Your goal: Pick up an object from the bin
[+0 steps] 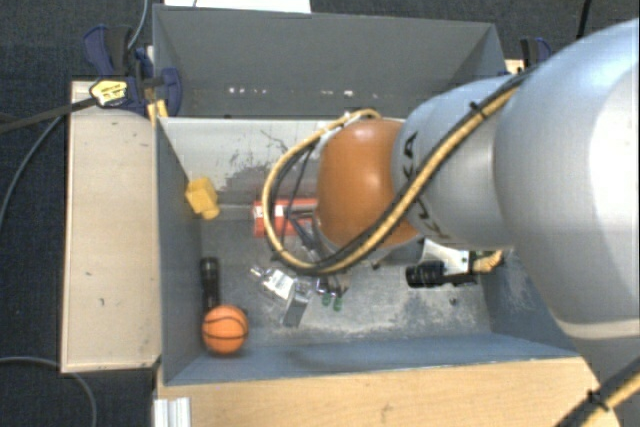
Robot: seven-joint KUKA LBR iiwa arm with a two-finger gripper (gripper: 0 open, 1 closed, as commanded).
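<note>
Grey metal bin (320,60), read from your left. A yellow block (202,198) lies near the left wall, towards the back of the floor. Forward of it a short black stick (208,281) lies close along the same wall. Just in front of that, in the front-left corner, sits a small orange basketball (224,329), close to the stick's near end. Further right, a red cylinder (284,213) lies on its side mid-floor, its right end hidden behind the robot's orange cover (358,183). Dark cables (283,177) loop round that cover. Below the cover you see the gripper (284,293), silvery, low over the middle of the floor towards the front, between the red cylinder behind it and the front wall. You cannot tell whether it is spread or closed, nor whether it holds anything. Small green pieces (332,296) lie just beside it on the right; these and the red cylinder are the things nearest to it. Further right a black-and-white marker-like thing (438,272) lies across the floor, partly under the arm (560,175), which reaches in from the right.
</note>
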